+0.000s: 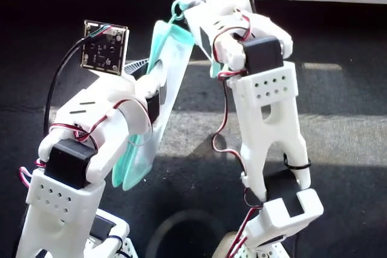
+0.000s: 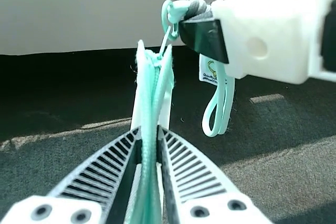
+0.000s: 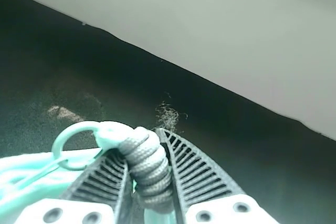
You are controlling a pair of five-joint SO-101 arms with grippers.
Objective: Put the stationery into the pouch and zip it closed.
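Pouch (image 1: 168, 67) is hanging clear of the table (image 1: 338, 131), held between both arms. In the high view it is running from upper centre down to lower left. Its lower half is passing behind the left arm, so part of its outline is being cut off. Contents cannot be made out through the mint wall.

Left gripper (image 2: 150, 130) is clamping narrow on the pouch's zip edge, jaws nearly together with only fabric between them. In the high view its fingertips are lying hidden behind the pouch at centre left.

Right gripper (image 3: 139, 141) is pinching tight on a grey cord (image 3: 149, 171), which is joining the mint ring (image 3: 73, 140) of the zip pull. The cord's lower end is running out of frame between the fingers.

A strap (image 2: 216, 113) and a small label (image 2: 209, 72) are dangling just beside the right gripper.

How far the zip is run cannot be told, because the slider is showing small and edge-on.
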